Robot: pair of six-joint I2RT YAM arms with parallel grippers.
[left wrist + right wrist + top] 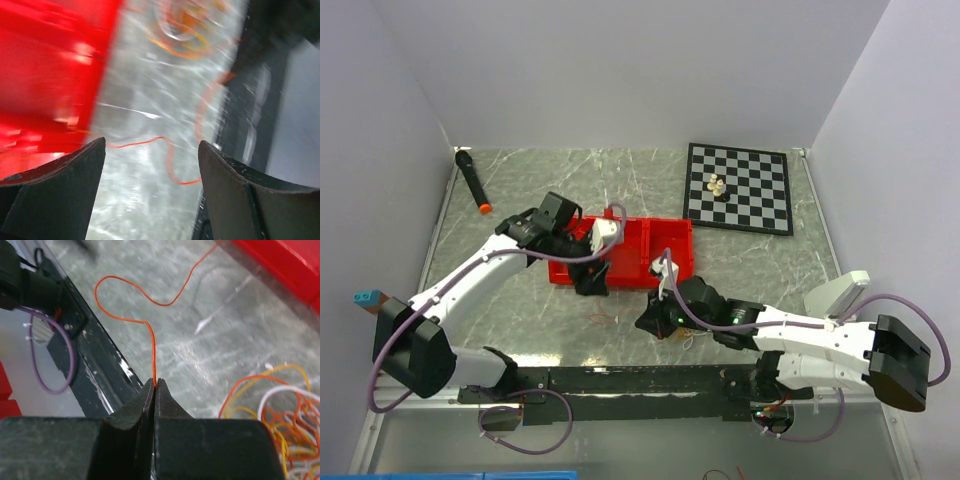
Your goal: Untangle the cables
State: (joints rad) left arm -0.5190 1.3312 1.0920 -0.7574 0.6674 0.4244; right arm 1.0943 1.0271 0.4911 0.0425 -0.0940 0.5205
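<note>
Orange in colour: single strand (pixel 152 345), pinched between the fully closed jaws of right gripper (pixel 155 385). Free length laid across the surface in two loose bends, running up toward red bin (pixel 280 265); no knot visible along that run. Far end out of frame, so not possible to tell whether free or caught.

Rest of the cables (pixel 280 420): bunched in one loopy clump of orange, yellow and white, lying on the table just beside right gripper, on the near side of red bin. Loops crossed over one another many times; no second strand visibly laid out apart.

Judgement on progress: early to middle stage. One strand apparently being drawn out of the clump; bulk of the separating not yet done.

Left gripper (pixel 152 145): jaws wide apart, nothing between them, hovering over the table next to red bin, with a thin orange line on the surface beneath. Left wrist view blurred, so fine detail there not readable.

Surface: grey-green, marble-patterned tabletop (pixel 520 190), smooth and glossy, with dark rail (pixel 640 380) along the near edge carrying both arm bases. Elsewhere on it:
- chessboard (pixel 738 187) at far right, with a few pale pieces (pixel 717 186) grouped on it;
- black marker (pixel 472 180) with orange tip at far left, well apart from the cables.

Room: plain white walls (pixel 620 70) closing off the table on three sides.
</note>
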